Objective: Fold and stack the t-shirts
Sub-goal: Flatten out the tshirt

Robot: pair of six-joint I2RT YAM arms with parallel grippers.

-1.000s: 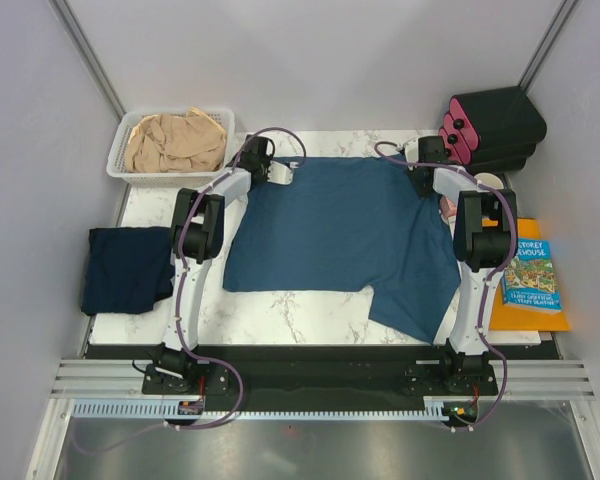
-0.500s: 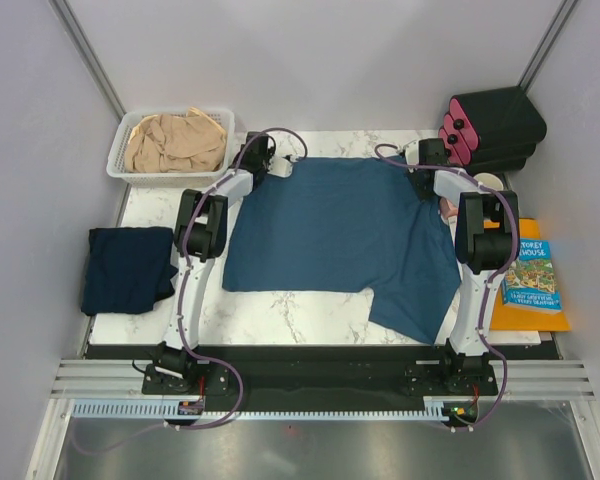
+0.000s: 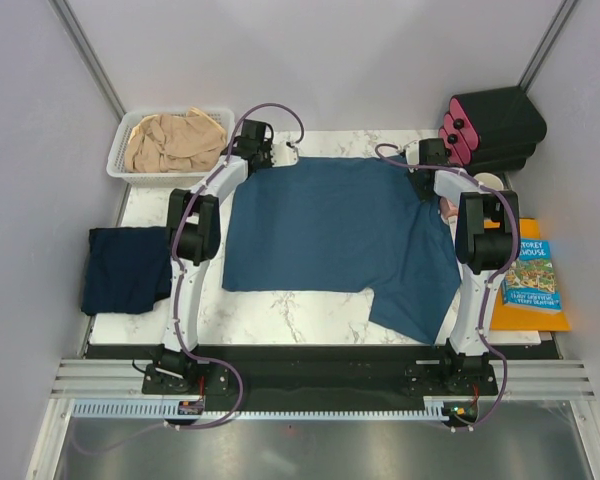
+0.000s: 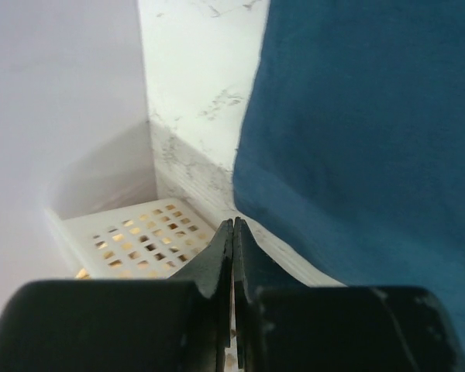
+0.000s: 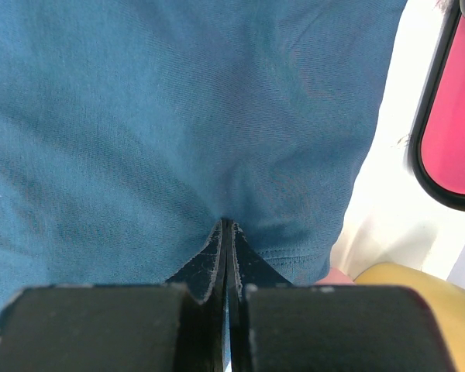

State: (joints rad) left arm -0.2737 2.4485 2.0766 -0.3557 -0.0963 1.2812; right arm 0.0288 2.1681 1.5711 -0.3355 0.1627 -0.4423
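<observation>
**Hidden or unclear**
- The right arm point(image 3: 480, 240) covers the right border of the teal shirt point(image 3: 340, 235).
- A small pink thing point(image 3: 446, 207) shows between that arm and the cloth. We see too little of it to name it.
- From overhead we cannot make out the tips of either pincer. Only the wrist views show them.
- The beige shirt point(image 3: 175, 143) lies bunched in the basket point(image 3: 117, 140), and we cannot read its outline.
- The navy shirt point(image 3: 128, 268) sits folded at the left edge of the surface point(image 3: 300, 310), beside the left arm point(image 3: 195, 225).
- The teal shirt lies spread flat over the middle of the surface. One lower corner trails toward the near right, next to the right arm.

**Pose**
- Both arms reach far forward from their bases, elbows raised. Their wrists are at the two far corners of the teal shirt.
- The left pincer point(image 4: 232, 226) is closed, fingers pressed flat together. Its tips are just beside the shirt's far left edge, with the basket's corner below them in the wrist view. We cannot tell whether it touches the cloth.
- The right pincer point(image 5: 227, 226) is clamped on the teal shirt near its hem, and creases run in to the tips.
- To the right pincer's right are the pink end of a case point(image 5: 453, 116) and a yellow thing point(image 5: 407, 291) cut off at the frame corner.
</observation>
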